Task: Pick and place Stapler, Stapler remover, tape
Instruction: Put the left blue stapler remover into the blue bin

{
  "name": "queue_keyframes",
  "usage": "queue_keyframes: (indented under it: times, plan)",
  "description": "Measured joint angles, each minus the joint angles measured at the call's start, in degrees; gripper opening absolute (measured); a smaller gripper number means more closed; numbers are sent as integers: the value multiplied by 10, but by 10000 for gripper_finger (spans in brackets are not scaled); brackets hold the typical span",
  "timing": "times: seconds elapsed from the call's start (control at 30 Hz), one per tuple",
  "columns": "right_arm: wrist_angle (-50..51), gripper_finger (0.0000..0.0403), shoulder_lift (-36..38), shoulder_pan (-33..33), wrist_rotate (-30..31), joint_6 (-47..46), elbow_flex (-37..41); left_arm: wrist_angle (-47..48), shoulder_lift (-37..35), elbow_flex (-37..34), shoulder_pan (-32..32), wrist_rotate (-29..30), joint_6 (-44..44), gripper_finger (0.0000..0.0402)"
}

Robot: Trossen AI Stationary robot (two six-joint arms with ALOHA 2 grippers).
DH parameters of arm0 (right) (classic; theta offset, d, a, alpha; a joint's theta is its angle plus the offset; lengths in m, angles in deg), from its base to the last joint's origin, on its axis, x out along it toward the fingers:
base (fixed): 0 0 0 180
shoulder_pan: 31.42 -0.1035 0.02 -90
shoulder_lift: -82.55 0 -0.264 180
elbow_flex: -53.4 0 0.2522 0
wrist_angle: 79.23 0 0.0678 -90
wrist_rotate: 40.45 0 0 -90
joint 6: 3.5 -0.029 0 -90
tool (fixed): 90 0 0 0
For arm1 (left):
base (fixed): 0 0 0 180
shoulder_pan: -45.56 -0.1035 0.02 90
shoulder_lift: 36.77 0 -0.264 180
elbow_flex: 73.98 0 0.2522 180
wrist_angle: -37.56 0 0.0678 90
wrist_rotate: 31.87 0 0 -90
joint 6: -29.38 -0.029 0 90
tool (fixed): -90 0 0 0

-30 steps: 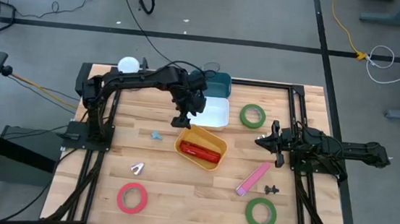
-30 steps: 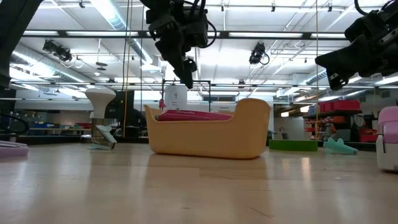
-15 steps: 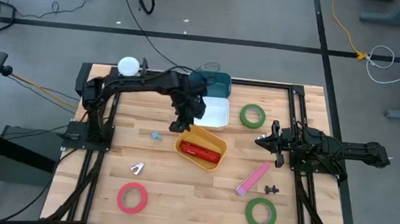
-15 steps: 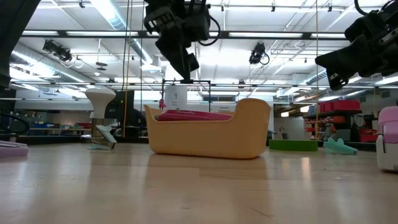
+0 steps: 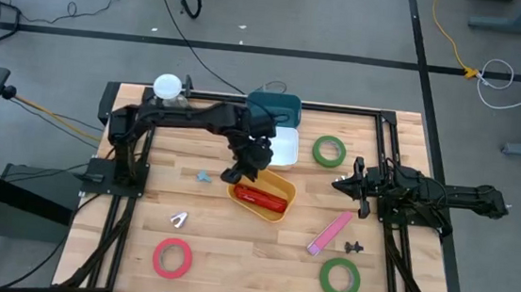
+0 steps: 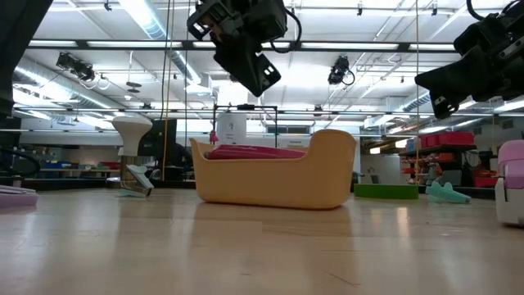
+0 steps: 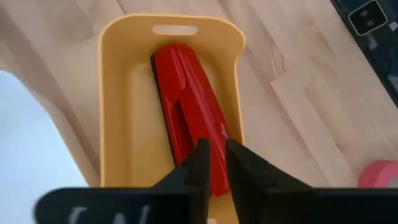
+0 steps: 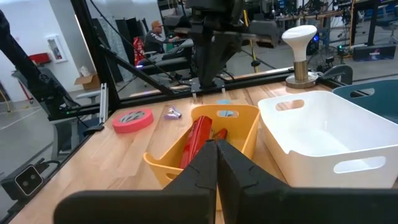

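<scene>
The red stapler (image 7: 189, 118) lies in the yellow bin (image 5: 283, 185) just below the left gripper (image 7: 213, 163), whose fingers are nearly together and empty; it looks rigid, fairly heavy and glossy, best pinched across its narrow mid-body.

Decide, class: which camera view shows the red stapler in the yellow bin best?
The left wrist view: the red stapler lies whole inside the yellow bin. The high view shows it small, the right wrist view foreshortened, and the low view only its top edge over the bin wall.

Red stapler (image 5: 262, 198) lies in yellow bin (image 5: 278, 181), left gripper (image 5: 233, 175) above.
</scene>
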Motion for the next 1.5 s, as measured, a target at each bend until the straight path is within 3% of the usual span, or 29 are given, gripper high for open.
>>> queue_keyframes:
  times: [0.17, 0.47, 0.77, 1.5]
  plan:
    - [0, 7, 0, 0, 1, 0, 0, -29, 15, 0, 14, 1, -19, 5]
    - [0, 7, 0, 0, 3, 0, 0, -138, 32, 1, 18, 0, -18, 4]
    - [0, 7, 0, 0, 4, 0, 0, -141, 41, 0, 17, 9, 9, 4]
    - [1, 7, 0, 0, 4, 0, 0, -113, -136, 2, -78, 10, 147, 1]
